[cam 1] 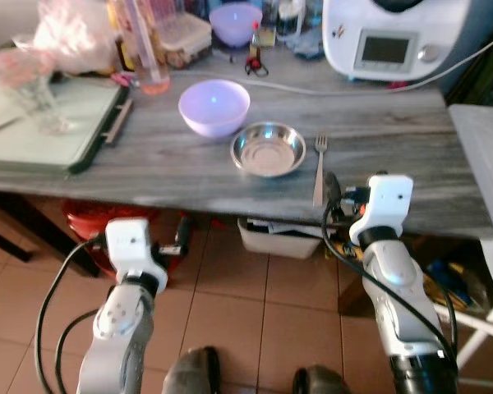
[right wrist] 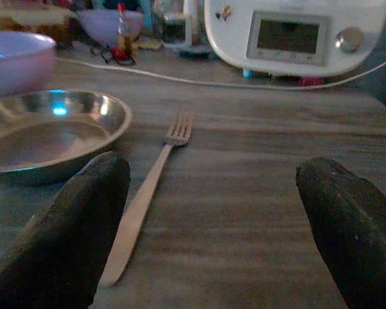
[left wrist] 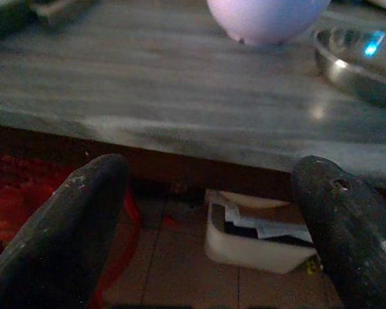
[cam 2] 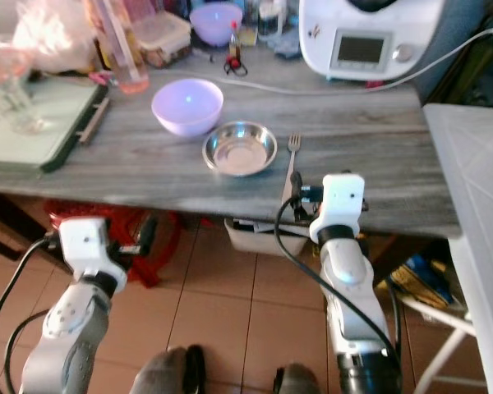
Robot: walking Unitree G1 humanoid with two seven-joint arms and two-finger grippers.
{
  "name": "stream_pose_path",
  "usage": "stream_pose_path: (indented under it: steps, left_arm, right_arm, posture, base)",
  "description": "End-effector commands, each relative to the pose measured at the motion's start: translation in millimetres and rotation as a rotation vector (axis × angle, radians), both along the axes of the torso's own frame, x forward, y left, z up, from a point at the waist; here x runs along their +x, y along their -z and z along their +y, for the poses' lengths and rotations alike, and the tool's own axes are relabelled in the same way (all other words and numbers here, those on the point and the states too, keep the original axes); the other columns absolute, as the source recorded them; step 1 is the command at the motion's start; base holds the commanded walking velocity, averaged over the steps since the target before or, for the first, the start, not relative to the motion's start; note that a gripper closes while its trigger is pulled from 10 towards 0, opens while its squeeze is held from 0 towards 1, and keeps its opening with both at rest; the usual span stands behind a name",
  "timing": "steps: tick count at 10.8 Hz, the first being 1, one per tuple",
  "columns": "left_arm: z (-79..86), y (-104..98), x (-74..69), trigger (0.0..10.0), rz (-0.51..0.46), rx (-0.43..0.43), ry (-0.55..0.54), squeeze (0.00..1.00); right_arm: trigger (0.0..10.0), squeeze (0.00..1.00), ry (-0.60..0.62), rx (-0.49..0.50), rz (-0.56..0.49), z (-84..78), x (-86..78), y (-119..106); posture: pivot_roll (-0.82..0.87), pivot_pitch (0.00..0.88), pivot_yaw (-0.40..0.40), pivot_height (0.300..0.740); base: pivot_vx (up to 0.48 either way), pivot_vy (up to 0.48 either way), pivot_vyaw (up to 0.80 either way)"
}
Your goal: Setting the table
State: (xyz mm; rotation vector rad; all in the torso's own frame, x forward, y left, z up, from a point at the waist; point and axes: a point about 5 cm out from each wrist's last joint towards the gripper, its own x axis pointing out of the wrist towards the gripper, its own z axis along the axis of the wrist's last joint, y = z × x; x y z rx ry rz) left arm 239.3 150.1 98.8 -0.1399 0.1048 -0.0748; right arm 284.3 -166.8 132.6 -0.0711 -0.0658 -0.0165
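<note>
A grey wooden table (cam 1: 148, 168) carries a lilac bowl (cam 1: 214, 107), a shallow steel dish (cam 1: 268, 149) to its right, and a fork (cam 1: 319, 168) lying right of the dish, tines pointing away from me. My right gripper (right wrist: 212, 177) is open at the table's front edge, above the top. The fork's handle (right wrist: 132, 225) lies just inside its left finger (right wrist: 83, 225). My left gripper (left wrist: 211, 168) is open and empty, held low in front of the table edge, below the lilac bowl (left wrist: 267, 19).
A green-edged tray (cam 1: 57, 131) with a glass (cam 1: 37, 103) fills the table's left. A white kitchen appliance (cam 1: 390, 37), its cable (cam 1: 329, 90), jars and a small purple bowl (cam 1: 235, 20) line the back. A white bin (cam 1: 279, 238) sits under the table. A white surface (cam 1: 485, 156) stands right.
</note>
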Motion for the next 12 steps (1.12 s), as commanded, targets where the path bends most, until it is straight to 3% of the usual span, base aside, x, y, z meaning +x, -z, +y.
stream_pose_path:
  steps: [1, 6, 10, 12]
  left_arm:
    - [2.4, 4.5, -0.4, 10.0, 0.015, -0.003, -0.01, 0.0]
    - [2.4, 3.7, 9.0, 10.0, -0.019, -0.002, -0.011, 0.0]
    - [1.7, 10.3, 3.2, 10.0, -0.003, 0.002, -0.009, 0.0]
    - [4.2, 13.7, 1.4, 10.0, 0.006, 0.005, -0.014, 0.0]
  right_arm:
    - [10.0, 0.0, 0.006, 0.011, -0.018, -1.5, -3.8, -2.9]
    - [10.0, 0.0, 0.011, 0.03, -0.025, -1.7, 7.2, -7.6]
    - [10.0, 0.0, 0.034, 0.052, 0.03, -5.5, -2.5, 7.0]
    - [10.0, 0.0, 0.0, 0.053, 0.053, 3.2, -5.3, 14.4]
  posture:
    - [-0.01, 0.016, 0.055, 0.74]
    - [-0.01, 0.0, 0.05, 0.74]
    - [-0.01, 0.0, 0.053, 0.74]
    - [0.0, 0.0, 0.048, 0.74]
  base:
    - [-0.251, 0.0, 0.0]
    - [-0.257, 0.0, 0.0]
    - [-0.262, 0.0, -0.12]
    - [-0.129, 0.0, -0.29]
